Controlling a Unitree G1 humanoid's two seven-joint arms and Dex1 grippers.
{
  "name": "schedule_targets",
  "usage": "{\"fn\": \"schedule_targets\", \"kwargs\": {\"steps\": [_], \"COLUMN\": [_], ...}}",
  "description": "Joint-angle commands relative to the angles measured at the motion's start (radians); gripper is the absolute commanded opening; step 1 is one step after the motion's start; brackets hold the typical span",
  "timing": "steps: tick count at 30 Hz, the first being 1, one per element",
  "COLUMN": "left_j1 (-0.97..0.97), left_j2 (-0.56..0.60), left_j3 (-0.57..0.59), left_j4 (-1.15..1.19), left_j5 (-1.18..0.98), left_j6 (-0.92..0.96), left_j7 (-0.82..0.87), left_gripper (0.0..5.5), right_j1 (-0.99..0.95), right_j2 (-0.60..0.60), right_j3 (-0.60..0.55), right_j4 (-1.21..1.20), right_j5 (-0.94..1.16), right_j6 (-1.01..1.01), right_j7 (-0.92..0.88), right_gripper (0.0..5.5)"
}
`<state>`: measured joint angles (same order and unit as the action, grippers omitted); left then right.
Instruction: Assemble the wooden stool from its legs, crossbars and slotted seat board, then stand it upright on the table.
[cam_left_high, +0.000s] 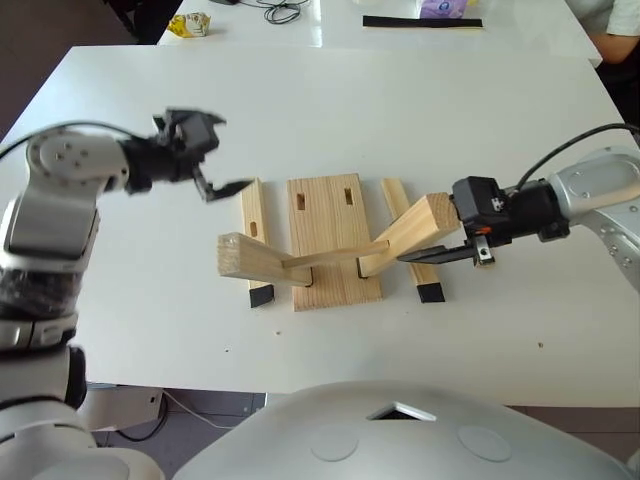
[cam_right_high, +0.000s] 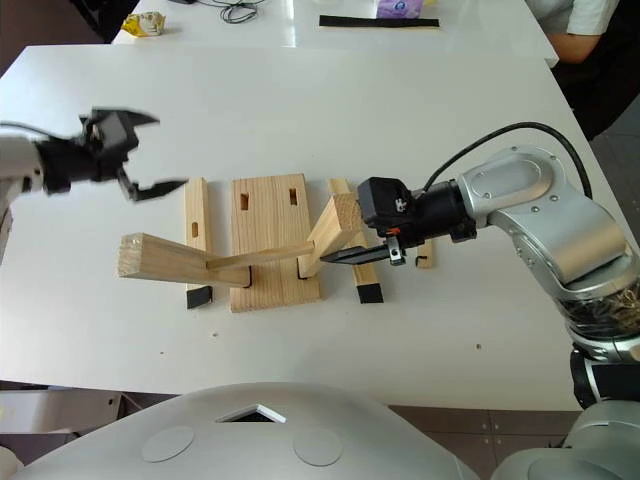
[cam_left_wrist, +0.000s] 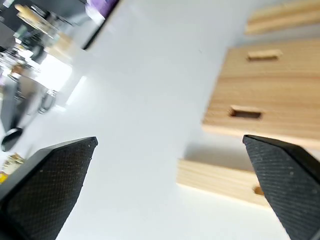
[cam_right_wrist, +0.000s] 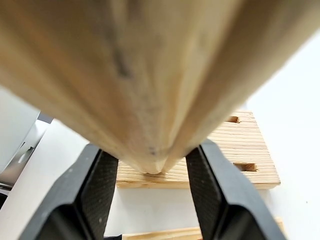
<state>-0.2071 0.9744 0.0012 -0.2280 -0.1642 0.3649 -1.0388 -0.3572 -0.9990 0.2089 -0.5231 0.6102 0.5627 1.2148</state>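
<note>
R fingers (cam_right_wrist: 100, 186) pinch leg assy (cam_left_high: 262, 262) (covers part of seat board (cam_left_high: 335, 212)); L fingers (cam_left_wrist: 50, 176) spread nr loose leg (cam_left_high: 253, 212).

Above a white table (cam_left_wrist: 150, 75), the left gripper (cam_left_wrist: 170, 145), black textured fingers (cam_left_wrist: 50, 185) spread wide apart. Flat on the table between the fingertips, a wooden leg (cam_left_wrist: 215, 181), with a slot partly hidden behind one finger. Just beyond, slightly apart from it, a seat board (cam_left_wrist: 280, 85) with two rectangular slots (cam_left_wrist: 245, 113) cut through. On the board's far side, a second leg (cam_left_wrist: 285, 17), lying parallel. Farther off, a black strip (cam_left_wrist: 102, 27), something purple (cam_left_wrist: 100, 5) beside it, and blurred clutter too unclear to name.
</note>
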Motion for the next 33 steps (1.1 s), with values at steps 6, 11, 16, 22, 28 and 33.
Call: {"fn": "schedule_targets", "kwargs": {"steps": [6, 11, 16, 22, 28, 33], "left_j1": [0.293, 0.325, 0.350, 0.365, 0.321, 0.323], "left_j2": [-0.066, -0.143, -0.151, -0.152, -0.181, -0.179], "left_j3": [0.116, 0.062, 0.058, 0.014, -0.034, -0.060], "left_j4": [-0.346, -0.523, -0.544, -0.531, -0.430, -0.328], "left_j5": [0.076, 0.021, 0.029, 0.045, 0.053, 0.079], "left_j6": [0.163, 0.280, 0.312, 0.291, 0.238, 0.149], "left_j7": [0.241, 0.298, 0.333, 0.351, 0.352, 0.343], "left_gripper": [5.40, 5.40, 5.40, 5.40, 5.40, 5.40], "right_j1": [0.203, 0.161, 0.042, 0.037, 0.085, 0.125], "right_j2": [-0.135, -0.132, -0.114, -0.102, -0.068, -0.050], "right_j3": [-0.127, -0.092, 0.027, 0.140, 0.197, 0.185], "right_j4": [-0.072, -0.076, -0.018, 0.007, 0.045, 0.027], "right_j5": [0.022, 0.015, -0.050, -0.111, -0.140, -0.113], "right_j6": [0.103, 0.110, 0.099, 0.081, 0.055, 0.069], "right_j7": [-0.052, -0.052, -0.010, -0.009, -0.061, -0.121], "right_gripper": [2.01, 2.01, 2.01, 2.01, 2.01, 2.01]}}
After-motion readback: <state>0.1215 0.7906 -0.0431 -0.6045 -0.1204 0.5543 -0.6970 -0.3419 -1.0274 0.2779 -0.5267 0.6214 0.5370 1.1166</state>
